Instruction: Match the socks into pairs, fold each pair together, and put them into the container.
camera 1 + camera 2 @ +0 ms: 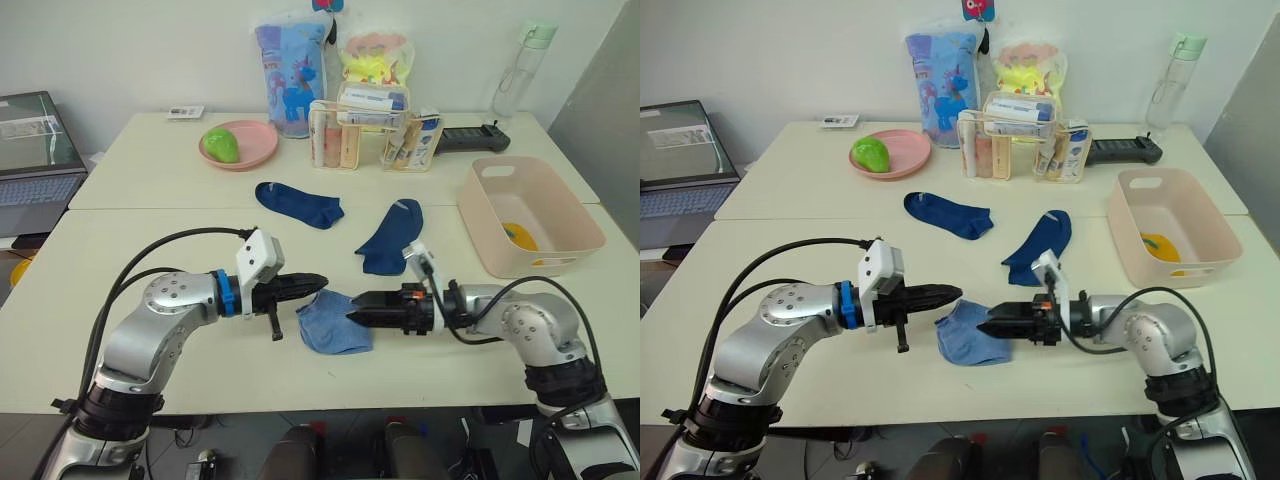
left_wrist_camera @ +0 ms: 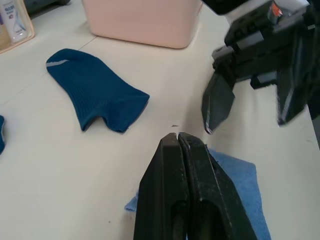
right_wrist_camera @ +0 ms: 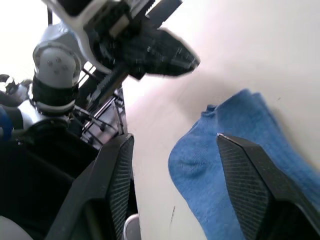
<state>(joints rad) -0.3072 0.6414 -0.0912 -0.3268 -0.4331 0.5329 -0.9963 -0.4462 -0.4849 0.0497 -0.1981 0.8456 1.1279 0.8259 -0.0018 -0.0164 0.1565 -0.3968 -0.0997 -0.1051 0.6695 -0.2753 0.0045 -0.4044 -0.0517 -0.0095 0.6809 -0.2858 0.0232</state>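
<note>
A light blue sock bundle [image 1: 330, 325] lies flat near the table's front edge, apparently two layers stacked. My left gripper [image 1: 322, 281] is shut and empty, with its tip just over the bundle's far corner. Facing it, my right gripper [image 3: 175, 137] is open, its fingers hovering over the bundle's right side [image 3: 235, 150]. Two navy socks lie apart farther back, one [image 1: 298, 203] at the centre and one [image 1: 392, 238] to its right. The pale pink container [image 1: 530, 215] stands at the right, with something mustard-yellow [image 1: 511, 232] inside.
At the back are a pink plate [image 1: 255, 150] holding a green object, a clear organiser [image 1: 370, 135] of toiletries, two printed bags, a bottle [image 1: 518, 70] and a black device [image 1: 470, 138]. A laptop [image 1: 30, 150] sits at far left.
</note>
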